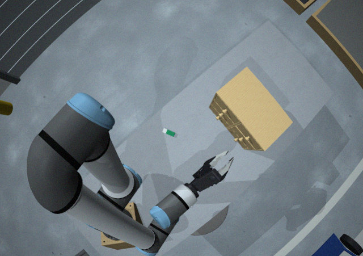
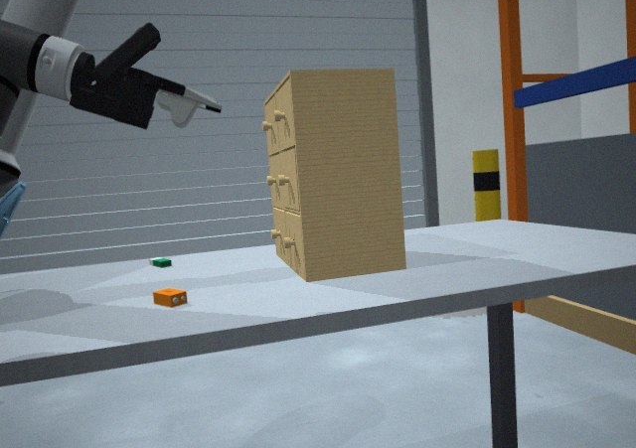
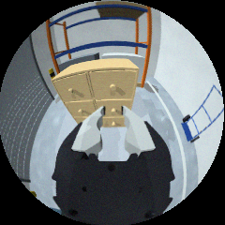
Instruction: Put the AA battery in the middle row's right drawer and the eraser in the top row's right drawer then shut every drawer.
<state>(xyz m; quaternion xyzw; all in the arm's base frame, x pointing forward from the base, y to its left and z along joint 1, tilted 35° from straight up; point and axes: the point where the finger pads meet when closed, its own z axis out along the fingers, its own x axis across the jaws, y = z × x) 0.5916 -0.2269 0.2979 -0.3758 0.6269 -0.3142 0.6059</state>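
The chest (image 1: 254, 109) (image 2: 349, 176) (image 3: 114, 66) stands upright, in front of the hand (image 1: 230, 154) (image 2: 218, 108) (image 3: 112, 106), apart.

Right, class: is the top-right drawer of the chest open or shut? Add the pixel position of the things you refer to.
Shut. In the wrist view the top-right drawer's front (image 3: 123, 81) sits level with its neighbour (image 3: 70, 90), and the exterior view shows no drawer jutting from the wooden chest (image 2: 349, 176) (image 3: 100, 66).

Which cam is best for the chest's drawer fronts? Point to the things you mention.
Exterior: all three rows of the chest (image 1: 254, 109) (image 2: 349, 171) (image 3: 114, 67) show, knobs distinct, though at a steep angle. Wrist faces the fronts squarely, but the end effector (image 1: 230, 154) (image 2: 218, 108) (image 3: 112, 106) covers part of the lower rows. Top sees them foreshortened under the chest's top.
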